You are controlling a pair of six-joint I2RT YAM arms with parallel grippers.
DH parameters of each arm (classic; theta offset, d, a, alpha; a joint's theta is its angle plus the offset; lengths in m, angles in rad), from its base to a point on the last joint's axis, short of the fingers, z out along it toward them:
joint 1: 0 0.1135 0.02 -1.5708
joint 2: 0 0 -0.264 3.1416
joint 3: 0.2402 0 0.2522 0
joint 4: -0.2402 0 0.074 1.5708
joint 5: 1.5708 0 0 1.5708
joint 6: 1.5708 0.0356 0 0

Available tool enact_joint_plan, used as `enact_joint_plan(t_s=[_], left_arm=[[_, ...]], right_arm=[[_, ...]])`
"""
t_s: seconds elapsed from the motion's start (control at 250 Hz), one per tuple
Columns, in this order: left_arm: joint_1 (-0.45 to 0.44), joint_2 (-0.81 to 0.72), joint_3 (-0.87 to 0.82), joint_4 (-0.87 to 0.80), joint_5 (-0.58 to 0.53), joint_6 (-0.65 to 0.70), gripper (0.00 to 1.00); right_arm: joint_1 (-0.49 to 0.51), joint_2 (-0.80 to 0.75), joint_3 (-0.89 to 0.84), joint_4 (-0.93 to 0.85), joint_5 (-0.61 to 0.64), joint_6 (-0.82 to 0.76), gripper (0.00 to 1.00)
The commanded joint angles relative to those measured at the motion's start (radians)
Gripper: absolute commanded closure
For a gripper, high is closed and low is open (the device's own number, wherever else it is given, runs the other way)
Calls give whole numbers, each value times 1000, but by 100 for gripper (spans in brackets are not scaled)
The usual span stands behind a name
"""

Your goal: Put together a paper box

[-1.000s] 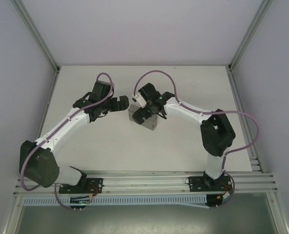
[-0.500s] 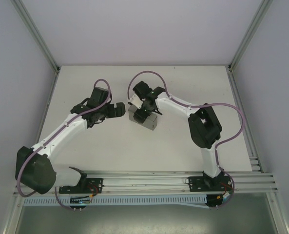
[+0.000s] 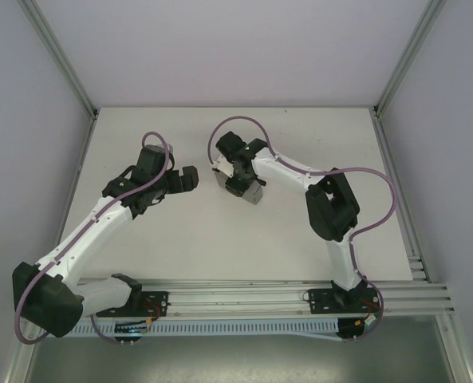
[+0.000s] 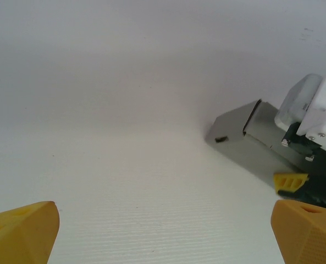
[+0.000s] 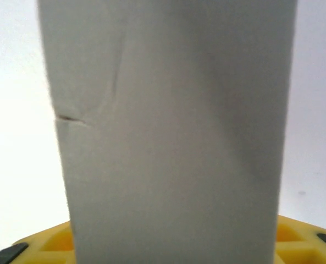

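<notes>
The paper box [image 3: 253, 195] is a small grey card box lying on the white table [image 3: 188, 239] at mid-back. My right gripper [image 3: 238, 177] reaches down onto it from above, its jaws closed against the box's two sides. In the right wrist view the box [image 5: 173, 137] stands between the yellow fingers [image 5: 36, 245], with a small crease on its left edge. My left gripper [image 3: 191, 177] hangs open a short way left of the box, touching nothing. From the left wrist the box [image 4: 245, 135] lies ahead to the right, beyond the wide-apart yellow fingertips [image 4: 20, 228].
Metal frame posts [image 3: 61, 60] and pale side walls bound the table on the left, right and back. A rail [image 3: 244, 297] with both arm bases runs along the near edge. Bare table surface lies in front of the box.
The right gripper has narrowed its jaws onto the box and lowered slightly. The left arm has drawn back to the left, away from the box, staying open.
</notes>
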Motion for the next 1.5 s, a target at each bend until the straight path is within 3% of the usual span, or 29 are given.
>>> enact_joint_plan(t_s=[0.0,0.08,0.264,0.488,0.644,0.676,0.715,0.855,0.955,1.235,1.403,1.495], left_arm=[[1,-19,-19,-33,-26,-9,2],[1,-21,-22,-34,-29,-9,2],[1,-15,-31,-32,-28,-29,2],[1,-11,-26,-33,-23,-37,2],[1,-12,-10,-44,-6,-45,2],[1,-12,-7,-42,7,-46,2],[1,-13,-2,-37,25,-46,2],[1,-13,10,-42,26,-36,2],[1,-11,14,-45,20,-31,2],[0,21,23,-27,16,-34,2],[23,28,-2,82,-86,-13,2],[88,25,-48,221,-109,58,1]], right_arm=[[6,-26,21,-8,193,-68,59],[13,-37,-7,36,286,-142,58],[47,-63,-200,328,485,-427,55],[54,-145,-397,560,373,-564,53],[48,-167,-448,530,323,-583,51],[48,-167,-447,512,317,-582,48],[48,-166,-442,478,301,-574,37],[47,-191,-435,375,235,-525,6],[44,-231,-444,334,187,-492,1],[-16,-410,-466,264,-69,-386,1],[-198,-544,-519,450,14,23,1],[-382,-637,-600,558,122,334,1]])
